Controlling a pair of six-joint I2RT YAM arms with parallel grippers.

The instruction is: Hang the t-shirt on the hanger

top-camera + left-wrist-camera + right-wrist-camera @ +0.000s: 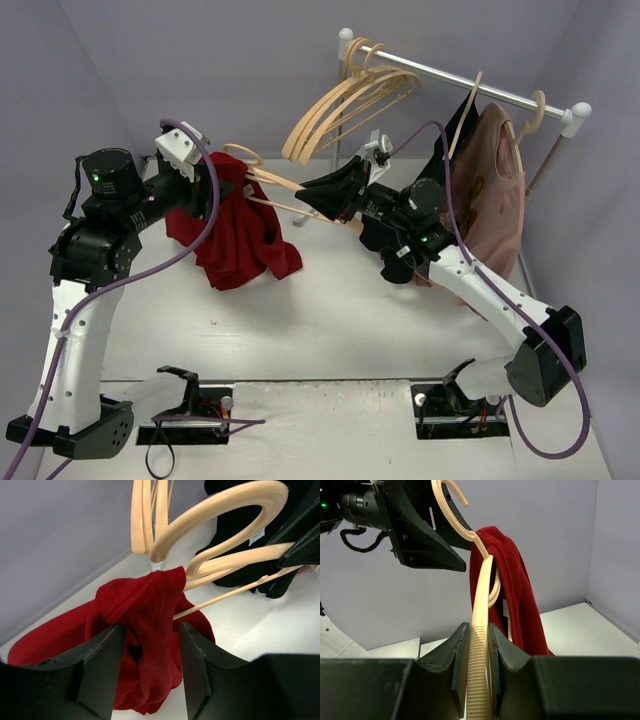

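Dark red fills part of my left wrist view. The dark red cloth t-shirt (145,600) is bunched between the fingers of the left gripper (150,630), which stand fairly wide apart and are opening. Through the top camera I see the t-shirt (235,235) hanging on the hanger beside the left gripper, near the back left of the white table (330,320). The cloth hangs in a loose heap, and I cannot tell whether its lower folds touch the surface.

The pale natural-wood coat hanger (280,182) bridges the two arms. In the right wrist view, one ribbed end of the hanger (481,595) is clamped tight between the nearly closed fingers of the right gripper (477,627). The hanger rises away from that camera, with red fabric draped over its neck just below the hook. The hook (225,510) curves free above the cloth.

Behind the right gripper (303,198) stands a white metal rail (450,78). It carries a cluster of spare wooden hangers (335,110), a black garment (452,135) and a dusty pink printed shirt (497,195).
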